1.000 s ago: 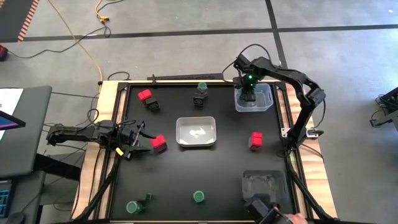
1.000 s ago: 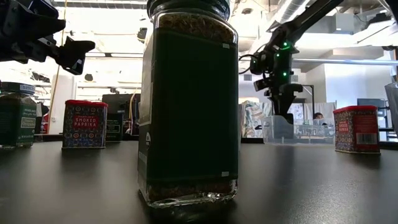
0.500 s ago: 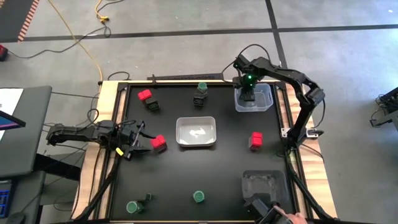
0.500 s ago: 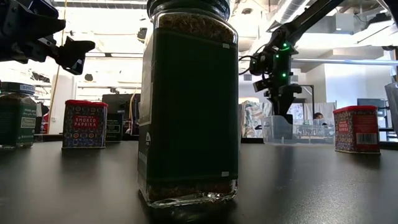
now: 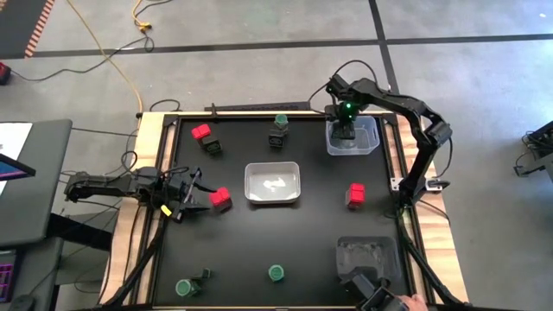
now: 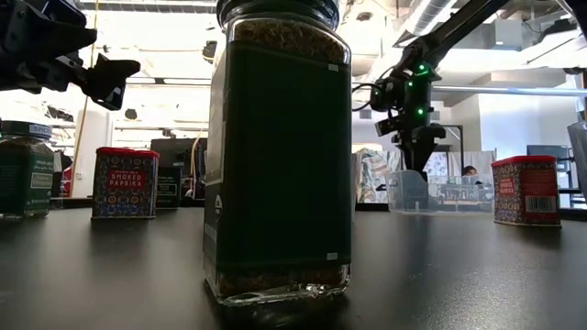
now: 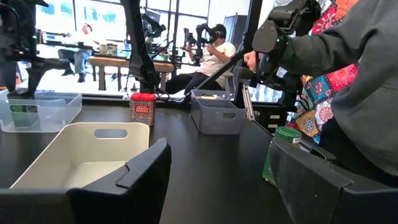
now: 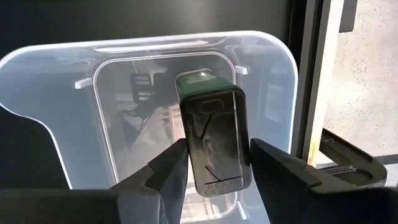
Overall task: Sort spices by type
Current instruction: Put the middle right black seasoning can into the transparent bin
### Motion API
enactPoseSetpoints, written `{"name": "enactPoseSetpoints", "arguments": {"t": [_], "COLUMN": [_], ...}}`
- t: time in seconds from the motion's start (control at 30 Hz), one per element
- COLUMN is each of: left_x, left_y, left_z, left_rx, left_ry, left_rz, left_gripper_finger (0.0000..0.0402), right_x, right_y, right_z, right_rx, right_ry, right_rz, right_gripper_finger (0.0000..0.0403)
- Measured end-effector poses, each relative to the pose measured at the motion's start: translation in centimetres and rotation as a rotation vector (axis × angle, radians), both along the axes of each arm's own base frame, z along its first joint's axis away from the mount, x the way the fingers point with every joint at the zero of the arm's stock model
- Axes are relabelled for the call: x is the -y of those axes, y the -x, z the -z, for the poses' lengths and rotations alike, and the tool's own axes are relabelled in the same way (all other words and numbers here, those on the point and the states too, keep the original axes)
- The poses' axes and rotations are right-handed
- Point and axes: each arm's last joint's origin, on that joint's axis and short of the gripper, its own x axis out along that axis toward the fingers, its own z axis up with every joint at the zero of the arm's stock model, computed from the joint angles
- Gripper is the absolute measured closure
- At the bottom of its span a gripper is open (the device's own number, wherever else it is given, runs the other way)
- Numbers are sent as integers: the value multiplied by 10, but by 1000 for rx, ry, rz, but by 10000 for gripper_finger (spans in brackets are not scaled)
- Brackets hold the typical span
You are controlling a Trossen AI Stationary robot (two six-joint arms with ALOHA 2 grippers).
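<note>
My right gripper (image 5: 346,131) points down into the clear tray (image 5: 371,128) at the far right. A dark squarish spice jar with a green lid (image 8: 213,134) lies on its side on the bottom of the clear tray (image 8: 62,93). The open fingers (image 8: 166,171) stand close on either side of its body. My left gripper (image 5: 188,206) waits level at the left edge, open and holding nothing, just left of a red spice box (image 5: 220,200). More red boxes (image 5: 200,132) (image 5: 355,194) and green-lidded jars (image 5: 276,273) (image 5: 183,287) (image 5: 279,128) stand scattered on the black table.
A white tray (image 5: 272,184) sits mid-table and a grey tray (image 5: 367,257) at the near right. A person's hand (image 5: 406,302) shows at the near right edge. In the low view a tall dark jar (image 6: 280,156) stands close in front.
</note>
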Motion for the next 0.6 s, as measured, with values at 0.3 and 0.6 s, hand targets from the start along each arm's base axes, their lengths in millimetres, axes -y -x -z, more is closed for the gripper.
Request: {"name": "enactPoseSetpoints", "arguments": {"t": [0.3, 0.6], "left_x": [0, 0], "left_y": [0, 0], "left_z": [0, 0], "left_rx": [0, 0], "left_ry": [0, 0], "left_rz": [0, 0], "left_gripper_finger": [143, 143], "right_x": [-2, 6], "right_y": [2, -1], "right_z": [0, -21], "right_rx": [-19, 24], "right_ry": [-22, 18], "right_rz": [-1, 44], "right_gripper_finger": [201, 201]}}
